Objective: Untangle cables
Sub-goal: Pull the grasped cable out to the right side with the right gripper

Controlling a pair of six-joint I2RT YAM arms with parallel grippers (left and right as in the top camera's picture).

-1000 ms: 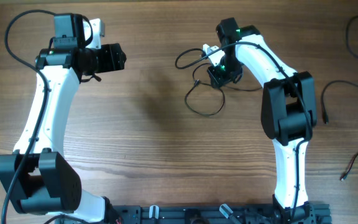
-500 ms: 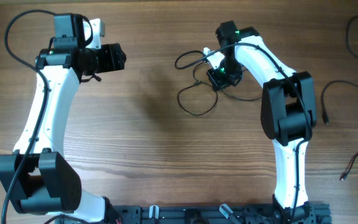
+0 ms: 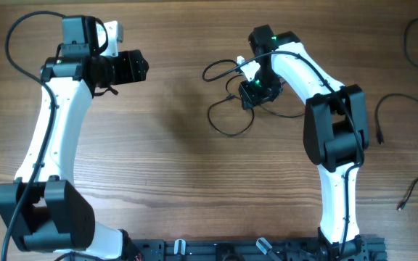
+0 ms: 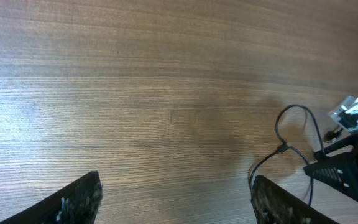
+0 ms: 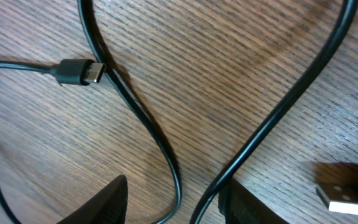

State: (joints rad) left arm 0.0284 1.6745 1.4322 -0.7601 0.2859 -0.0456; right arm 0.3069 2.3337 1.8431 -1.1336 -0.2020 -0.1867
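Cables (image 3: 231,101) lay in a loose tangle on the desk (image 3: 173,167), centre-right, far half, directly under the right tool (image 3: 256,93) and spreading to its left.

Rt wrist view, nearest the lens: right tool (image 5: 174,190) fingers (image 5: 114,202) stood apart, two black strands running through the gap betw. them. Neither finger was seen pinching a strand; the right-hand finger sat just beside one. Further out, same view: strands diverged, one curving up-left, the other up-right. USB-C type plug (image 5: 79,71) lay flat on the wood, metal tip against the left-hand strand. Second plug w/ silver end (image 5: 344,200) lay at lower right, beside the finger.

Overhead: tangle comprised a smaller loop on the far side by the tool, a larger loop nearer the arm bases, and one strand trailing right under the right arm (image 3: 325,123).

Left tool (image 3: 142,67) was well apart from the tangle, off to its left, far half of desk. Lt wrist view: left tool (image 4: 176,193) fingers wide apart, nothing betw. them, bare wood below; tangle and right tool visible in the distance at frame right.

Farthest out, desk's right edge: separate strands (image 3: 378,119), three noted, clear of the tangle and of each other; one w/ a reddish tip.
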